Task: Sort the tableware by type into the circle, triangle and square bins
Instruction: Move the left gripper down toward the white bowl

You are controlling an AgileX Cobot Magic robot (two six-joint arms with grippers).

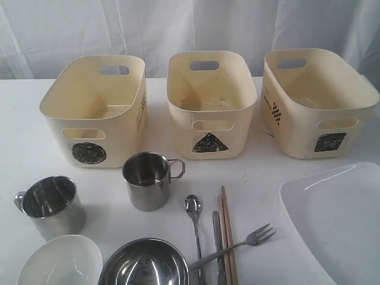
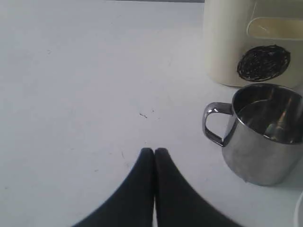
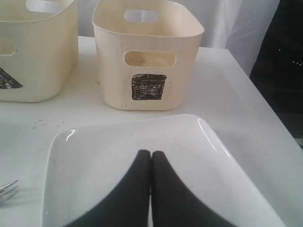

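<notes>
White desk (image 1: 18, 136). Far row, three cream plastic tubs with cut-out handles, all upright.

Left: tub with black scribbled circle (image 1: 122, 133). Near-left of it, steel handled mug (image 1: 50, 208), upright, handle pointing left. White bowl (image 1: 59, 261) at the near edge, just in front of that mug. Left pincer (image 2: 154, 152): black fingers pressed together, nothing between them, over bare desk near this mug.

Middle: tub with black triangle (image 1: 237, 133). Second steel mug (image 1: 147, 181) in front of the gap between circle and triangle tubs, handle to the right. Steel bowl (image 1: 142, 264) at the near edge, just beside the white bowl. Right of it, side by side and pointing far: steel spoon (image 1: 193, 208), steel knife (image 1: 217, 237), pair of wooden chopsticks (image 1: 225, 225). Steel fork (image 1: 249, 239) lies slanted across knife and chopsticks, tines far-right.

Right: tub with black square (image 1: 297, 133). Large white squarish plate (image 1: 338, 219) near-right, partly cut off by the frame. Right pincer (image 3: 150, 153): fingers closed tight, empty, over the plate's near part; not touching.

All tableware on the desk, outside the tubs.
</notes>
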